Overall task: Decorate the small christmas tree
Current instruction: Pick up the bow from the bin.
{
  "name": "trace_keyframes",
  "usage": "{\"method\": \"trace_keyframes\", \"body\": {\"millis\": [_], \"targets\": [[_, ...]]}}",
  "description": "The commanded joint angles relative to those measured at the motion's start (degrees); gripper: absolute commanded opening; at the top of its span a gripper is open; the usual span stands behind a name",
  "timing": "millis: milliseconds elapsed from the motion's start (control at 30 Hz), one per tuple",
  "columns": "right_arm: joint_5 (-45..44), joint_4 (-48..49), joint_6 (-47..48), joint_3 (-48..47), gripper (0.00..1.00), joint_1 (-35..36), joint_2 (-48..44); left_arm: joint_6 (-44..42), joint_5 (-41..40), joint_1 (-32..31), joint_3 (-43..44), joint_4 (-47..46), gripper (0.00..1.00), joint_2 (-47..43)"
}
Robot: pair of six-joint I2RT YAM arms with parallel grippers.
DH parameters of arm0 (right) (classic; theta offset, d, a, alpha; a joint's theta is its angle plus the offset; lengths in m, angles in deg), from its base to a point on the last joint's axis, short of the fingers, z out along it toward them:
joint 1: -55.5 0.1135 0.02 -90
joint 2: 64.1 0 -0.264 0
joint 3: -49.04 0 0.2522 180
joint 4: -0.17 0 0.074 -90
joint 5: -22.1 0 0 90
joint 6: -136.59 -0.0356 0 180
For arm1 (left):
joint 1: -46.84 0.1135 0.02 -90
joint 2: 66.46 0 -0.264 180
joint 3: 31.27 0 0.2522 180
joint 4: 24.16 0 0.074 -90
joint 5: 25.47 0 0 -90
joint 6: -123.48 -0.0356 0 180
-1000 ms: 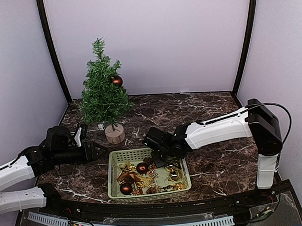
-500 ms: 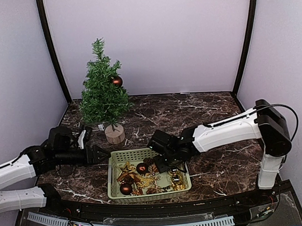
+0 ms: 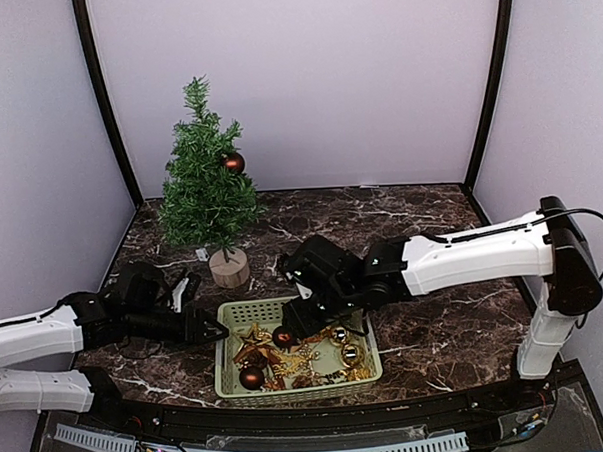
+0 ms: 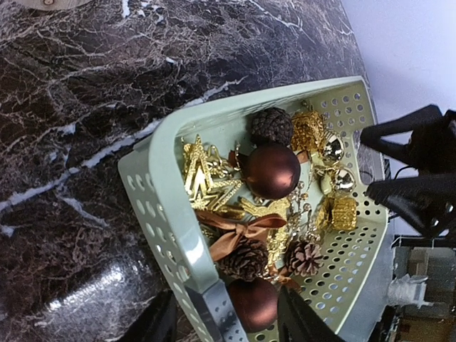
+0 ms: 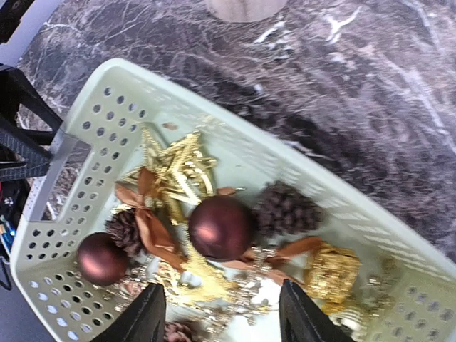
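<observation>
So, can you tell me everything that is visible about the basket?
The basket is pale green plastic, rectangular, its walls pierced with small holes. It sits flat on the table, near the tree. Inside lie brown balls, pinecones, a gold star and a bow. The left gripper, open, straddles its left wall; the right gripper hangs open above it.

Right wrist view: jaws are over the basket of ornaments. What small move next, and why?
Probably lower the right gripper onto the brown ball and close. Its jaws stand open with that ball centred just ahead, lying on top of the pile, while the left gripper straddles the basket rim.
</observation>
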Motion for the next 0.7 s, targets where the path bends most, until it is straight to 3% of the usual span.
{"method": "trace_keyframes", "body": {"millis": [0, 367, 667], "targets": [[6.0, 6.1, 0.9, -3.2, 0.54, 1.9, 4.3, 0.2, 1.0, -0.4, -1.5, -3.7, 0.45, 0.2], [6.0, 6.2, 5.2, -11.7, 0.43, 3.7, 14.2, 0.8, 0.3, -0.5, -2.6, -4.4, 0.31, -0.1], [6.7, 5.1, 6.6, -12.8, 0.38, 3.9, 18.2, 0.7, 0.5, -0.5, -2.9, -5.2, 0.26, -0.3]]}}
